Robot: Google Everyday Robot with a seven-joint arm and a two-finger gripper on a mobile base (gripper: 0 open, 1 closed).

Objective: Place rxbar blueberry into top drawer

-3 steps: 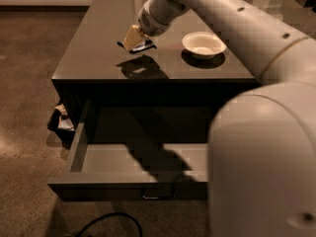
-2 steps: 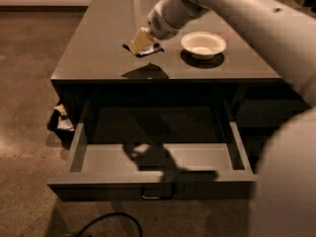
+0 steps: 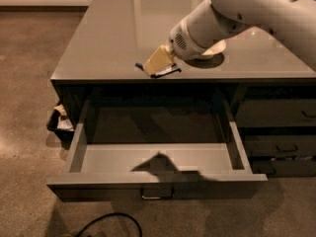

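i observed the white arm [image 3: 256, 9] entering from upper right, wrist [image 3: 190, 36] angled down-left. the gripper [image 3: 152, 68] sat mid-view at the arm's tip, beige fingers [image 3: 159, 59] clamped on the rxbar blueberry [image 3: 170, 71].

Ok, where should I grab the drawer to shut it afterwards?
The metal handle centred on the drawer front: it juts toward the room, so come from the front. The gripper is above the front edge of the counter, at the bar.

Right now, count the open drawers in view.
1: the top drawer, pulled out at centre front. The drawers at right look shut. The claw holds the rxbar blueberry above the countertop's front edge.
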